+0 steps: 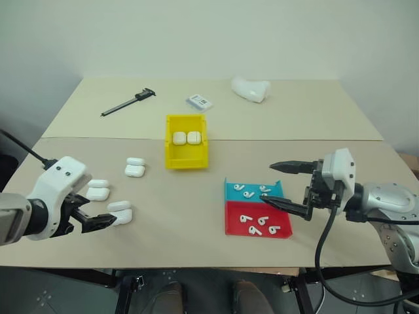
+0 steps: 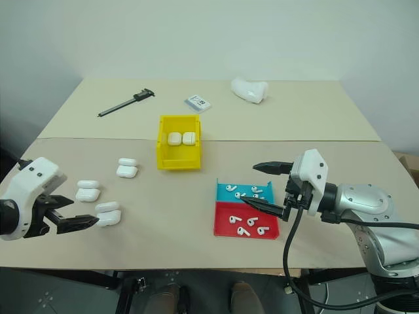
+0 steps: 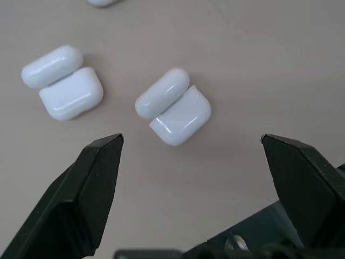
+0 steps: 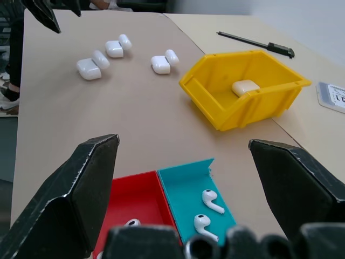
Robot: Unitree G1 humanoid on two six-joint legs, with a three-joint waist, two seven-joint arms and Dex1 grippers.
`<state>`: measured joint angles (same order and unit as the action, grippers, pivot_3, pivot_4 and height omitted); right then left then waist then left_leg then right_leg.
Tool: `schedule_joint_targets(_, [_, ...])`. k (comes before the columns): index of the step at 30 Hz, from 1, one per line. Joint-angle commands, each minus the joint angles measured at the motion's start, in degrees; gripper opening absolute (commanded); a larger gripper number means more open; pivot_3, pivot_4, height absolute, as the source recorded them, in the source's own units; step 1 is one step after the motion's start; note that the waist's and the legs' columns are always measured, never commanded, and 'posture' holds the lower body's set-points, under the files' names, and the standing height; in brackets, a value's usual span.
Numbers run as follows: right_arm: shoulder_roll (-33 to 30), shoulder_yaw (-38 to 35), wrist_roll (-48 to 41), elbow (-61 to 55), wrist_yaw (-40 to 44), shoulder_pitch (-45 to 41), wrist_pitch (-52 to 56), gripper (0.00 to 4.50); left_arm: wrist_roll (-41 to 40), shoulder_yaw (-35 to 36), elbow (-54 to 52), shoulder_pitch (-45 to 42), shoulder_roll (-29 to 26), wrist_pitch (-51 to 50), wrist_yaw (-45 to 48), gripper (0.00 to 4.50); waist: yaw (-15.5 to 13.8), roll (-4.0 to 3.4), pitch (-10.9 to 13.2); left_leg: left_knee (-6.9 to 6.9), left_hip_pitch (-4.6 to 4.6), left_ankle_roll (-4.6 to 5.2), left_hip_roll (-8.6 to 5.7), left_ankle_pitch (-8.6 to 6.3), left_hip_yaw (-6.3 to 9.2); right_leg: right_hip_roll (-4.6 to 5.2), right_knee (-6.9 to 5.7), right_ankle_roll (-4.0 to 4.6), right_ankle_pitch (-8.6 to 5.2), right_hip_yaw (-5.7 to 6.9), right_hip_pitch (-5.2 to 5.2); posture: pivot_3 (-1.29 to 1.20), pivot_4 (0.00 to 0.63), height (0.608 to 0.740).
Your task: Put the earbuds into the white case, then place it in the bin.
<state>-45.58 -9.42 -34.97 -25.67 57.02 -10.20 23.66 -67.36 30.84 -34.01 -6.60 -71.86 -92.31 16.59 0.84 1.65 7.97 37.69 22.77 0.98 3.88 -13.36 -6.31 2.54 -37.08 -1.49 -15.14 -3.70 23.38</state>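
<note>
Three white cases lie with lids flipped open on the table's left: one [image 1: 135,167] farther back, one [image 1: 98,190] in the middle, one [image 1: 120,210] nearest. My left gripper [image 1: 98,214] hangs open just above that nearest case [image 3: 175,108], with nothing between its fingers. Several earbuds [image 1: 247,193] lie in a teal tray [image 1: 230,188] and a red tray [image 1: 233,210]. Over the trays' right side my right gripper [image 1: 267,183] stands open and empty. The yellow bin [image 1: 186,160] sits mid-table and holds two closed cases [image 1: 186,138].
A black caliper [image 1: 127,102], a flat white-blue box [image 1: 198,101] and a white curved lump [image 1: 251,88] lie on the far half of the table. The trays sit close to the table's front edge.
</note>
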Motion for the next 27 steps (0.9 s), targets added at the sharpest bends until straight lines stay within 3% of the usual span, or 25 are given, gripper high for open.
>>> schedule_joint_targets(1, [0.1,-0.7,-0.6,-1.6,0.0,-0.6,-0.9,4.50,-13.1,-3.8,6.6,-2.2,-3.5,-0.2,-12.9,4.45,0.0,0.05,0.0,0.00,0.02,-0.01,0.00,-0.01,0.00,0.01,0.01,0.00,0.00,0.00,0.01,0.00,0.150,0.740])
schedule_joint_targets(2, [0.0,-0.8,-0.7,-1.6,0.1,-0.4,-0.8,4.50,-17.3,-5.1,8.7,-2.8,-4.3,-0.2,-17.0,4.45,-0.1,0.07,0.0,0.00,0.04,-0.02,0.00,-0.02,0.00,0.02,0.01,0.01,0.00,0.00,0.03,0.00,0.150,0.740])
schedule_joint_targets(4, [0.0,-0.8,-0.8,-2.0,0.2,0.1,-0.7,4.50,-34.9,-10.9,13.1,1.5,-14.1,8.8,-28.7,4.45,0.0,0.20,0.1,-0.01,0.08,-0.03,0.02,-0.02,-0.01,0.06,-0.03,0.02,0.01,-0.04,0.12,0.00,0.150,0.740])
schedule_joint_targets(6, [0.1,-0.5,-0.7,-2.4,0.3,0.3,-0.7,4.50,-44.6,-13.7,14.2,5.2,-18.7,17.1,-36.1,4.45,0.0,0.27,0.2,-0.09,0.11,-0.06,0.09,-0.01,-0.01,0.13,-0.04,0.08,0.03,-0.05,0.22,0.00,0.150,0.740])
schedule_joint_targets(8, [0.4,0.2,-0.6,-2.8,-0.1,-0.1,-0.5,4.50,-45.6,-15.8,14.4,6.7,-21.6,19.7,-34.6,4.45,-0.1,0.18,0.2,-0.23,0.07,-0.09,-0.03,0.00,-0.08,0.65,-0.07,0.07,0.03,-0.05,0.26,0.00,0.150,0.740])
schedule_joint_targets(11, [1.4,0.8,-0.9,-3.1,-0.9,-0.6,-0.3,4.50,-45.6,-18.3,14.5,7.3,-22.9,23.0,-33.7,4.45,-0.2,0.18,0.2,-0.43,0.09,-0.25,-0.30,0.14,-0.21,0.44,-0.06,0.09,0.02,0.00,0.41,0.00,0.150,0.740])
schedule_joint_targets(16, [3.8,1.8,-0.8,-5.2,-3.4,0.4,-0.5,4.50,-45.6,-22.8,14.9,4.3,-21.8,25.9,-35.0,4.45,-0.3,0.18,0.2,-0.43,0.38,-0.44,-0.28,0.26,-0.30,0.11,-0.05,0.14,0.04,-0.06,0.72,0.00,0.150,0.740])
schedule_joint_targets(27, [6.8,3.7,-0.7,-9.3,-8.7,2.2,0.1,4.50,-45.6,-33.9,21.3,-10.1,-8.6,24.0,-48.9,4.45,-1.0,0.21,0.2,-0.41,0.39,-0.47,-0.19,0.29,-0.35,-0.02,-0.06,0.18,0.06,-0.08,0.73,0.00,0.150,0.740])
